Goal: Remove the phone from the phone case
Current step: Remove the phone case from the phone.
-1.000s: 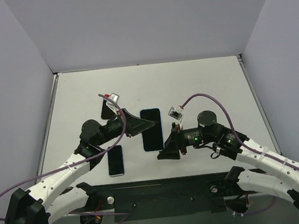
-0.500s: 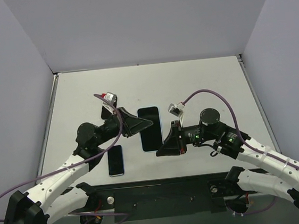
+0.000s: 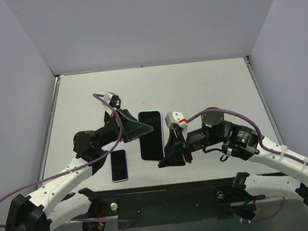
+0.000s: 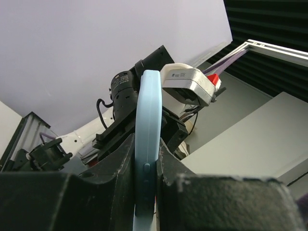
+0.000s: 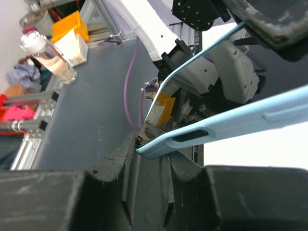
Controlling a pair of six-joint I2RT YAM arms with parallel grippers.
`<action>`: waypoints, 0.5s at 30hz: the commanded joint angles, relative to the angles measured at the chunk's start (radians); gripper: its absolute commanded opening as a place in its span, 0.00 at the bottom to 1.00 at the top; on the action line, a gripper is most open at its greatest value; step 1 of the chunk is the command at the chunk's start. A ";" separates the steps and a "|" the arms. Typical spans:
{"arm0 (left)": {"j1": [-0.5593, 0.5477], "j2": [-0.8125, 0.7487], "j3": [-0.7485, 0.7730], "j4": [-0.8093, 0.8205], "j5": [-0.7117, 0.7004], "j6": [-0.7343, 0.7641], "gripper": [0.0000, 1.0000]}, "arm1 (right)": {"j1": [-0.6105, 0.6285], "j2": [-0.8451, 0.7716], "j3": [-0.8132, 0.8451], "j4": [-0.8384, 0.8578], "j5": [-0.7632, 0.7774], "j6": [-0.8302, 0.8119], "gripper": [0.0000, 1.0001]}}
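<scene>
A phone in a light blue case (image 3: 150, 134) is held off the table between both grippers, dark screen up. My left gripper (image 3: 154, 130) is shut on the case's long side edge; in the left wrist view the blue edge with its side button (image 4: 146, 166) sits pinched between the black fingers (image 4: 115, 183). My right gripper (image 3: 162, 162) grips the near corner of the case. In the right wrist view that blue corner (image 5: 156, 147) sits between the two fingers, and the glossy phone screen (image 5: 185, 89) rises above it.
A second, smaller dark phone (image 3: 119, 165) lies flat on the white table (image 3: 211, 82) near the left arm. A black rail (image 3: 168, 194) runs along the near edge. Grey walls close in the left, right and back.
Both grippers have lifted the cased phone higher. The right wrist has turned, bringing its camera over to the left beside the phone.
</scene>
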 commanded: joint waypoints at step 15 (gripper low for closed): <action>-0.086 -0.032 0.060 0.174 -0.003 -0.261 0.00 | 0.016 0.077 0.075 0.019 0.809 -0.166 0.00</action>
